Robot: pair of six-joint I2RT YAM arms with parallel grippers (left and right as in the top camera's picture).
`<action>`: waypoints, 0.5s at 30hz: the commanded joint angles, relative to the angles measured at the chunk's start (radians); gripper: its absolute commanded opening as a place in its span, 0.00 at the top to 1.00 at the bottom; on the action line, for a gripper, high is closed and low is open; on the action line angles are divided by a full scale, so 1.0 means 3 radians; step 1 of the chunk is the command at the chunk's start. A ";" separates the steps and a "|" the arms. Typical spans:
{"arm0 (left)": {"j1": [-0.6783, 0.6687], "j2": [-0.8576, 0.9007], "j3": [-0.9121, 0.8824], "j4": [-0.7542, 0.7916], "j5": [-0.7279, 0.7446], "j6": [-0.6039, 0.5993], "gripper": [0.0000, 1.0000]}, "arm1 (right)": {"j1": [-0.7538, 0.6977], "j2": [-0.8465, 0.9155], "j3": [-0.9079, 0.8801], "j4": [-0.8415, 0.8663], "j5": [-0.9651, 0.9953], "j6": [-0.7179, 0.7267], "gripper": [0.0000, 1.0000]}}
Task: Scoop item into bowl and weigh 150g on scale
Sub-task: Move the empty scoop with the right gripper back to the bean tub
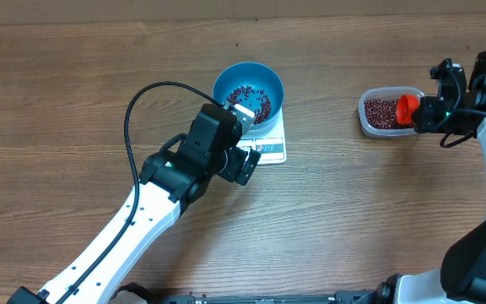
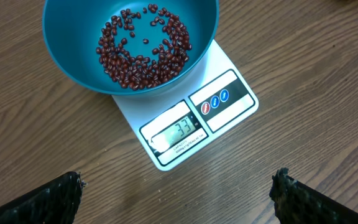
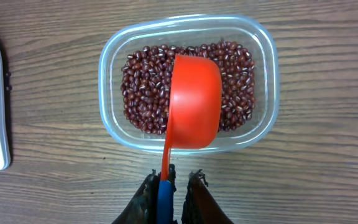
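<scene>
Overhead, the blue bowl point(image 1: 270, 78) sits on the white scale point(image 1: 270, 150) mid-table, holding a thin ring of small maroon beans point(image 2: 143, 59) with bare blue at its centre; the display reads 33. Well to the right, the clear tub point(image 3: 267, 56) holds a deeper speckled bed of them, the orange scoop point(image 3: 194, 99) poised over it. The right gripper point(image 3: 178, 186) pinches the scoop's handle; the left gripper point(image 2: 178, 180) hangs near the scale, jaws spread wide, empty
</scene>
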 commanded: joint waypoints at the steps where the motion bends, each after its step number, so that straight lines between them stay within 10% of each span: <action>1: 0.0009 0.0020 -0.0011 0.0013 0.0025 0.0039 0.00 | 0.0001 -0.0013 0.0017 0.0031 -0.0051 -0.0013 0.85; 15: 0.0009 0.0020 -0.0013 0.0013 0.0025 0.0039 0.00 | 0.0001 -0.0013 0.0017 0.0092 -0.0141 0.0011 0.79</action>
